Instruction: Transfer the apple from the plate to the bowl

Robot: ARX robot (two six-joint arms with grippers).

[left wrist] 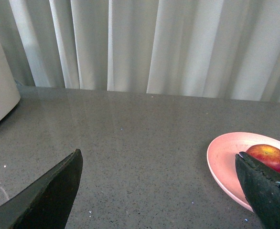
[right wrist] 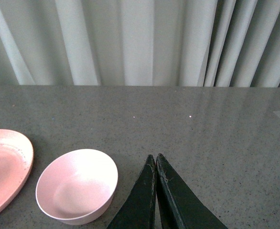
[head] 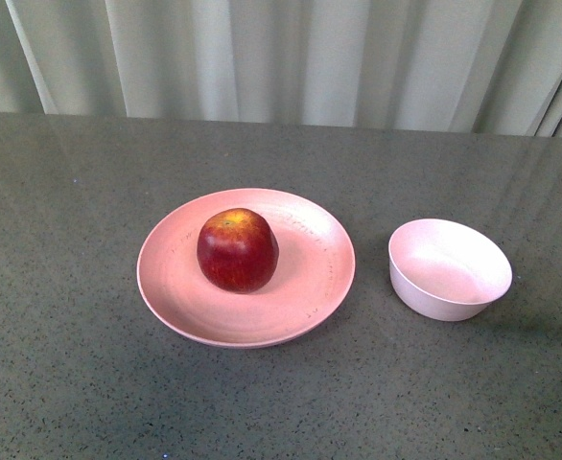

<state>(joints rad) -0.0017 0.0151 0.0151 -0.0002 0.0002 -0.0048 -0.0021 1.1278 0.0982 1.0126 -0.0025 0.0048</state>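
Apple (head: pixel 238 250) sits on the plate (head: pixel 310 287), a bit left of ctr. Bowl (head: pixel 449 268) stands empty on the counter (head: pixel 70 383) just right of the plate, not touching it. Left fingers (left wrist: pixel 54 195) are wide apart, holding nothing, apart from the plate. Right fingers (right wrist: pixel 142 195) are pressed together near the bowl.

I'd grab w/ the left: get above the apple, drop straight down, put the 2 fingers astride its widest part and close gently so it can't roll. Then lift clear of the rim before crossing over.
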